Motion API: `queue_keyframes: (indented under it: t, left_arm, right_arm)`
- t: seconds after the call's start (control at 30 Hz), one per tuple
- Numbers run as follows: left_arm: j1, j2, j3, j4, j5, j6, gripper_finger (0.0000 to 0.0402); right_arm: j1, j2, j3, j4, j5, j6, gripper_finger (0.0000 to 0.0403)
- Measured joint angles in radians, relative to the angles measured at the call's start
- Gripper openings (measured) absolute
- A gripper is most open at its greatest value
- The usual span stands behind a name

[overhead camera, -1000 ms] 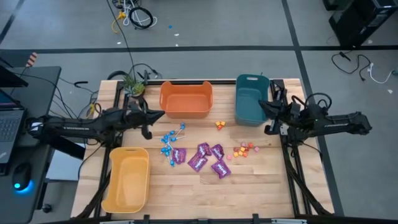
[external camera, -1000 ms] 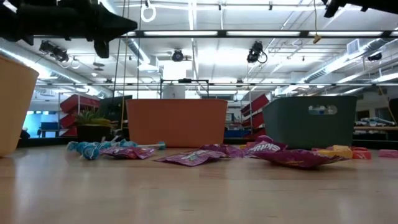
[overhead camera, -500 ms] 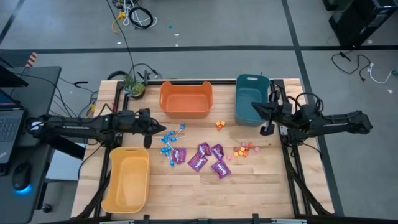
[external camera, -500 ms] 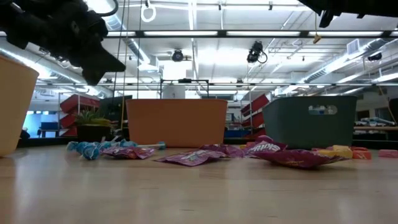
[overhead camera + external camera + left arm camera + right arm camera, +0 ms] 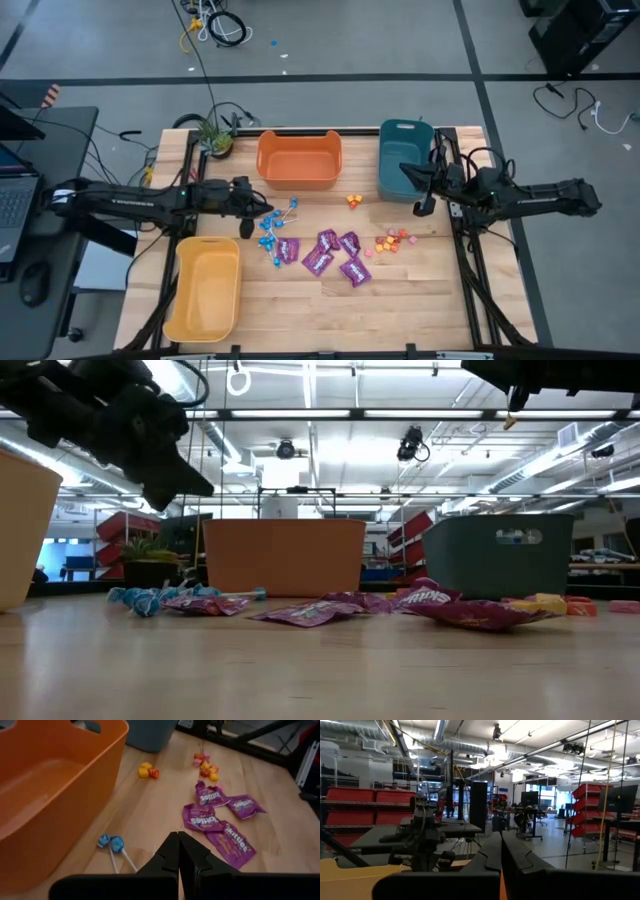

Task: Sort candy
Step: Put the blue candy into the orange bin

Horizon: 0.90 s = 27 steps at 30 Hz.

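The candy lies loose on the wooden table. There are blue lollipops (image 5: 272, 228) (image 5: 111, 842), purple packets (image 5: 330, 252) (image 5: 215, 820), small orange and pink pieces (image 5: 392, 240) (image 5: 205, 765), and a yellow-orange cluster of three. My left gripper (image 5: 268, 210) (image 5: 178, 837) (image 5: 195, 485) is shut with nothing in it. It hangs slanting down above the table, just short of the lollipops. My right gripper (image 5: 403, 170) (image 5: 500, 837) is shut with nothing in it. It sits high over the teal bin (image 5: 402, 160) and points out into the room.
The orange bin (image 5: 299, 160) (image 5: 50, 785) stands at the far middle, close beside my left gripper. A yellow bin (image 5: 204, 288) stands at the near left. A small plant (image 5: 212, 135) sits at the far left corner. Bare wood lies along the near edge.
My left gripper has sunk and come a little toward the table's near edge and the lollipops. Its tip has tipped from about level to slanting down. My right gripper has crept toward the table's left, over the teal bin. Both stay shut, and the candy has not moved.
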Motion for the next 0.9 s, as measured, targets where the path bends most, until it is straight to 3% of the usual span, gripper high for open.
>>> queue_keyframes:
  t: [0.3, 0.57, 0.9]
  left_arm:
    - [0.0, 0.08, 0.0, -0.013, 0.017, 0.101, 0.0002]
    - [0.0, 0.114, 0.0, -0.016, 0.02, 0.025, 0.0002]
    - [0.0, 0.191, 0.0, -0.01, 0.1, 0.029, 0.0001]
  right_arm:
    - [-0.002, -0.001, 0.0, 0.001, 0.0, -0.002, 0.0]
    - [-0.002, -0.001, 0.0, 0.0, 0.0, -0.007, 0.0]
    - [-0.002, -0.001, 0.0, -0.001, 0.0, -0.011, 0.0]
